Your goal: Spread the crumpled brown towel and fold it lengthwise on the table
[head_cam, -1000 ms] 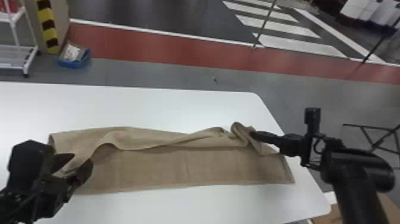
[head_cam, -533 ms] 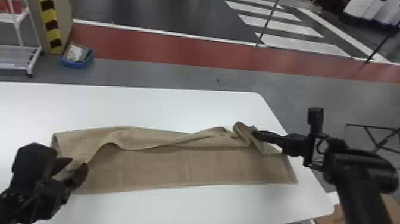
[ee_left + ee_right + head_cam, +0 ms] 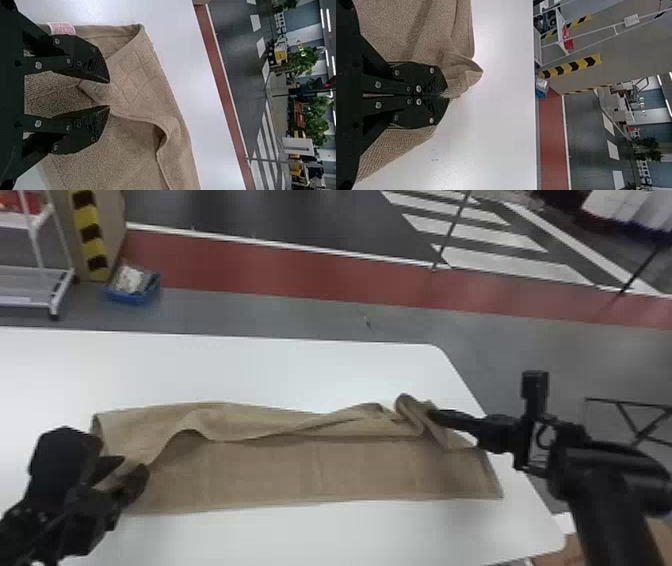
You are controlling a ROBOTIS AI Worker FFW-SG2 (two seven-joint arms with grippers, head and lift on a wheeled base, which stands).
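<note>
A: Where's the brown towel (image 3: 280,475)?
B: Lying lengthwise on the white counter (image 3: 250,375), a wavy flap over its far part.
A: And the left claw (image 3: 134,466)?
B: Released, its 2 fingers apart over the towel's left end.
A: Right claw (image 3: 434,416)?
B: Clenched on the bunched cloth at the right end.

The left gripper (image 3: 135,464) has drawn its fingers closer together

From above, the head view is facing forward and down, catching the towel (image 3: 310,470) across the lower middle. Close over its ends, the sideways wrist views are looking out toward the red strip (image 3: 250,267), which all three are sharing.
</note>
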